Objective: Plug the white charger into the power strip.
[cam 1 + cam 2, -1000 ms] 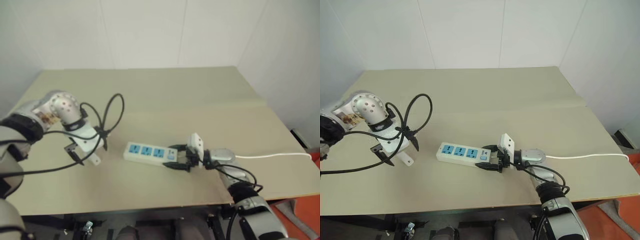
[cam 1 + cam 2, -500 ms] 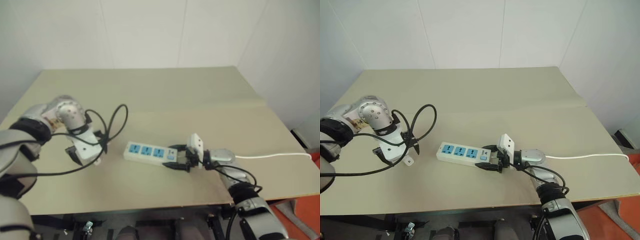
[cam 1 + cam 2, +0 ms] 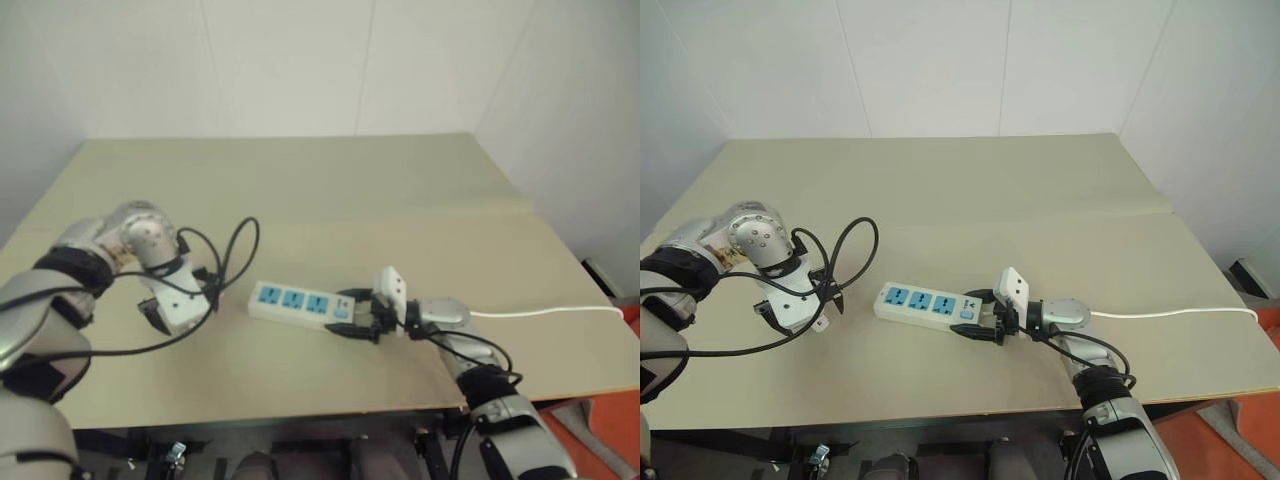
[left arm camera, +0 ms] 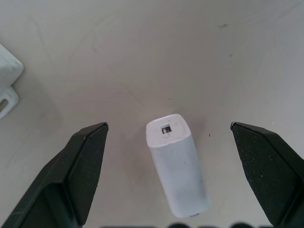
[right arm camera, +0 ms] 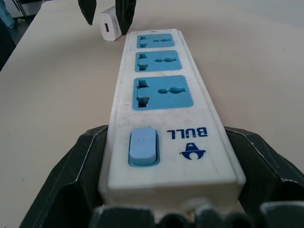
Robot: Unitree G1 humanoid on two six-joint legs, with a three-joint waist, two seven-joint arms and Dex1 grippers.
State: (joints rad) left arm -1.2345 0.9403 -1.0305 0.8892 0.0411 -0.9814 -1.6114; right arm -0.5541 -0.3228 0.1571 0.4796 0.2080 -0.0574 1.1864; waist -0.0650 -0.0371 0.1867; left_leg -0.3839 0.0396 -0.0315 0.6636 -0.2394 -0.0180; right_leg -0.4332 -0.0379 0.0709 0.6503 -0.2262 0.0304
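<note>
Holding the strip (image 5: 161,109) at its switch end in my right gripper (image 3: 985,322), I hang my left gripper (image 4: 168,137), jaws wide, over the charger (image 4: 176,164) lying on the table (image 3: 970,190), and judge descent and closure next.

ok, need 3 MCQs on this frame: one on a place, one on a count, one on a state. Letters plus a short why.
1. Where does the white charger lie?
A. on the table between the open fingers of the left gripper
B. in a socket of the strip
C. beside the cord

2. How many blue socket faces has the power strip?
A. two
B. three
C. four

3. What is the right gripper doing?
A. hanging open above the table
B. shut on the switch end of the strip
C. holding the charger

Key:
1 A, the left wrist view shows it flat on the table between the two fingers.
2 B, the right wrist view shows three.
3 B, its fingers press both sides of the strip.
</note>
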